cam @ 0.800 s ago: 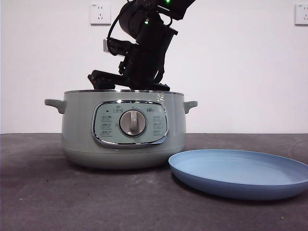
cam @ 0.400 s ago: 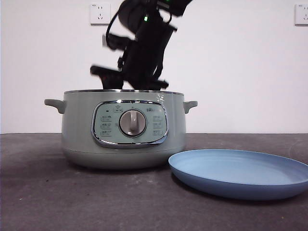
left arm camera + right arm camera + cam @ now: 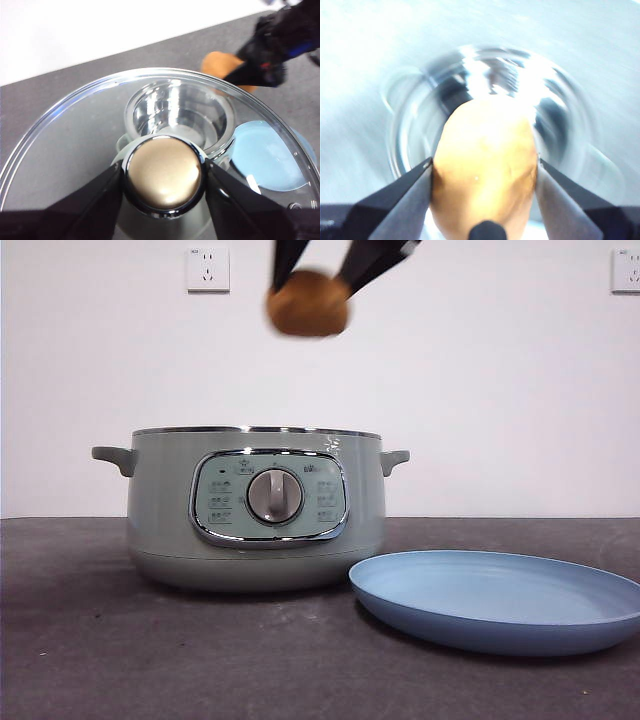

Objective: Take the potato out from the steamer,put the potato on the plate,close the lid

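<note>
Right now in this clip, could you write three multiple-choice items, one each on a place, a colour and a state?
1. Where is the potato?
A. On the plate
B. In the air above the steamer
C. On the table

2. What colour is the plate?
A. Blue
B. White
C. Red

3. What is the left gripper doing?
A. Hanging open with nothing in it
B. Shut on the plate's rim
C. Shut on the lid's knob

Answers:
1 B: the front view shows the potato held by the right gripper well above the steamer.
2 A: the plate is matte blue.
3 C: in the left wrist view the left gripper has a finger on each side of the knob of the glass lid, held away from the open pot.
</note>
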`<action>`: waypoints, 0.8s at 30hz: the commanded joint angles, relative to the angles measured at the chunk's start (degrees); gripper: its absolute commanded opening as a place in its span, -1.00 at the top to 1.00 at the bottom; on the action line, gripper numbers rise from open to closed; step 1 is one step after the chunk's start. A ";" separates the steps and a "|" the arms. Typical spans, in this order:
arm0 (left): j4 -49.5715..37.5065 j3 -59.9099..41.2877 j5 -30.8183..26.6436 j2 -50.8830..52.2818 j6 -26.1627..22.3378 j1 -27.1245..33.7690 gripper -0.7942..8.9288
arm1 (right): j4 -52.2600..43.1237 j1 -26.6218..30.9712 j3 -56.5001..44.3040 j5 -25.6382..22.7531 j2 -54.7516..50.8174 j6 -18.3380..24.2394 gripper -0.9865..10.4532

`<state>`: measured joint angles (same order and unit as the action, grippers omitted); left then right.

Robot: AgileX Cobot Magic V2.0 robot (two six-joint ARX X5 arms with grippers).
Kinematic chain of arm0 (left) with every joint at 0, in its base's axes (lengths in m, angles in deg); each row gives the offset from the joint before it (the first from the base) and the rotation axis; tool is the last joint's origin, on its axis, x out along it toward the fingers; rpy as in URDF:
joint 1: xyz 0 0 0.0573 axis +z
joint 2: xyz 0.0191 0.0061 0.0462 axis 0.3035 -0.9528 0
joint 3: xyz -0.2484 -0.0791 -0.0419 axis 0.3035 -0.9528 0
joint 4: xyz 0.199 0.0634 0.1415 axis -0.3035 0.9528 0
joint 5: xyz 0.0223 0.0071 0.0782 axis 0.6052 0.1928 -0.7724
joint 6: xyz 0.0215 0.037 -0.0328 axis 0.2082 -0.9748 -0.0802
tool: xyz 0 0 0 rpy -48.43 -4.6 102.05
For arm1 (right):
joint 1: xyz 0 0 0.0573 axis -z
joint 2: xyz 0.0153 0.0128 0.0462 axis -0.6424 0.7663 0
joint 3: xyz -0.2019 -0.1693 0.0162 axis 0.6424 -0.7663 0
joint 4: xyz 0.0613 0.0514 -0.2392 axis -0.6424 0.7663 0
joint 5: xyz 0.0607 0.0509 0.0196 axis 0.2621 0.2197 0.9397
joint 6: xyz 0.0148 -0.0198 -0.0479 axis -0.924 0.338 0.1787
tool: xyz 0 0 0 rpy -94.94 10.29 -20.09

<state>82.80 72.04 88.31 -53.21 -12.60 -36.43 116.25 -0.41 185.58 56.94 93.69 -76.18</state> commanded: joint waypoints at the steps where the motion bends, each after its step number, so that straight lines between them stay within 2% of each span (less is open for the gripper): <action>1: -2.91 0.46 2.27 0.57 0.15 0.09 0.85 | 4.52 0.87 -0.33 -0.33 -3.19 0.48 0.85; 6: -2.84 0.46 2.38 -0.09 -0.96 0.09 0.85 | 9.86 2.99 -2.75 -0.48 -9.79 0.42 0.85; 10: -2.82 0.46 3.61 -0.79 -1.18 0.09 0.85 | 9.01 4.85 -10.29 -0.48 -15.82 -0.59 0.85; 17: -3.93 0.46 5.14 -0.79 -1.18 0.09 0.85 | -1.11 7.76 -31.56 -0.24 -25.88 -3.08 0.85; 24: -3.98 0.46 5.16 -0.79 -1.18 0.07 0.85 | -13.99 8.46 -48.83 0.26 -27.30 -4.76 0.85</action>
<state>81.42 72.04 93.18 -54.67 -13.23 -36.43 103.88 7.99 138.72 57.07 66.19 -79.72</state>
